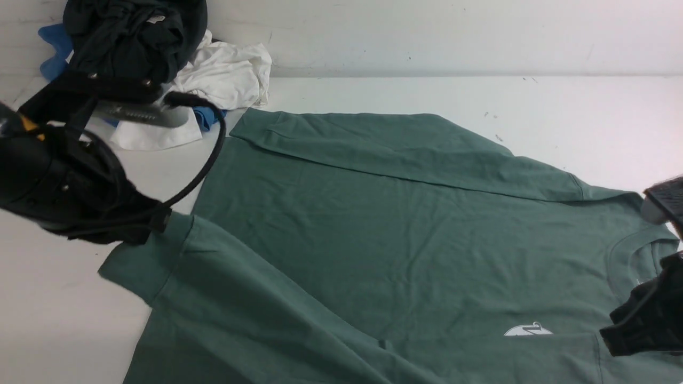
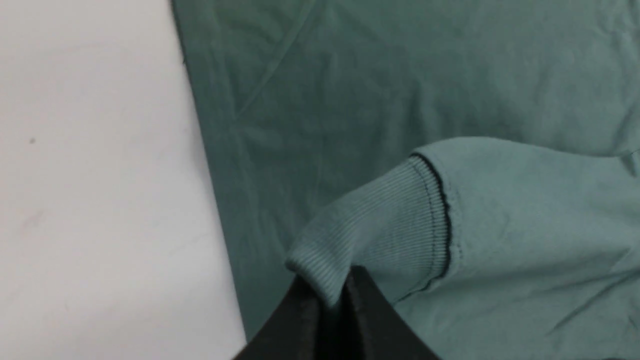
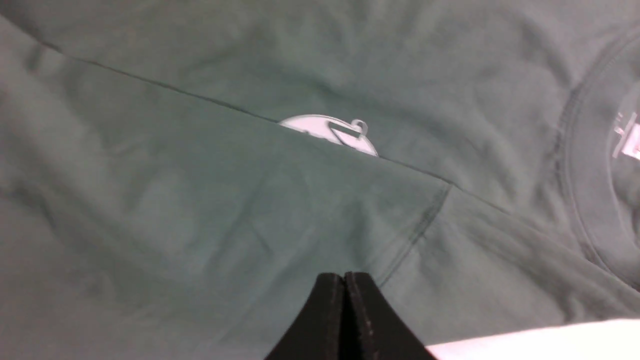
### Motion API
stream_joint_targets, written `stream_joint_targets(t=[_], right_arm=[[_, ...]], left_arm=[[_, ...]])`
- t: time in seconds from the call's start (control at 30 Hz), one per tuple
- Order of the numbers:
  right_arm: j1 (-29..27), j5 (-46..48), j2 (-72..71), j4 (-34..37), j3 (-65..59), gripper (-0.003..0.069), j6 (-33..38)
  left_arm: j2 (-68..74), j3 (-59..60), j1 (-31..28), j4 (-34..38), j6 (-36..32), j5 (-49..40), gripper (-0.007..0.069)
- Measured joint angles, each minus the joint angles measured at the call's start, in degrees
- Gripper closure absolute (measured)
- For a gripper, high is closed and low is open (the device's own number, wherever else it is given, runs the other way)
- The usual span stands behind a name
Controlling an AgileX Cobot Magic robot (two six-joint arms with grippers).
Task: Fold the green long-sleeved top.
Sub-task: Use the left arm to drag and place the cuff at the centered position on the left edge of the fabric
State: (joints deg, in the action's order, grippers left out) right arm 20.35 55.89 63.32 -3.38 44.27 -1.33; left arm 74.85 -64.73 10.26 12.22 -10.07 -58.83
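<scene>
your left gripper (image 2: 332, 300) pinches the ribbed cuff (image 2: 370, 225) of the green long-sleeved top (image 1: 373, 224), which lies spread across the white table (image 1: 587, 117) with its neck toward the robot's right. only the left wrist view shows the grip itself: the two black fingers closed on the cuff's edge, the ribbing bunched between them and the sleeve raised over the shirt body. the front view shows that arm at the garment's left side and, what neither wrist view catches, the far sleeve (image 1: 405, 154) folded flat along the back edge of the body. it also shows a heap at the table's back left corner: a black garment (image 1: 133, 37), a white garment (image 1: 224, 74) and a blue garment (image 1: 53, 48), apart from the top.

your right gripper (image 3: 344, 280) has its fingers pressed together with no cloth seen between them, poised over the shoulder seam; it does not touch the fabric. the right wrist view alone shows the white neck label (image 3: 627, 140), too blurred to read. the white chest logo (image 3: 330, 132) is a half-dome shape, half tucked under a fold, with no legible lettering.
</scene>
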Motion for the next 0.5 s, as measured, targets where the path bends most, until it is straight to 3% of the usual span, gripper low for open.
stream_joint_targets(t=[0.1,0.27,0.5], right_arm=[[-0.12,-0.94,4.64,-6.11,0.00,0.0606,-7.36],[-3.72,-4.30,11.39,-9.59,0.00,0.0493,-13.38],[-5.74,-9.93,20.50,-7.62,0.00,0.0361,-13.64]], left_arm=[[3.48,-4.98,1.70,-0.21,-0.57,-1.27,0.0608],[7.26,-12.13,4.11,-0.44,-1.50,-2.97,0.0608],[8.16,-15.21,4.89,-1.92,-2.05,-4.19,0.0608]])
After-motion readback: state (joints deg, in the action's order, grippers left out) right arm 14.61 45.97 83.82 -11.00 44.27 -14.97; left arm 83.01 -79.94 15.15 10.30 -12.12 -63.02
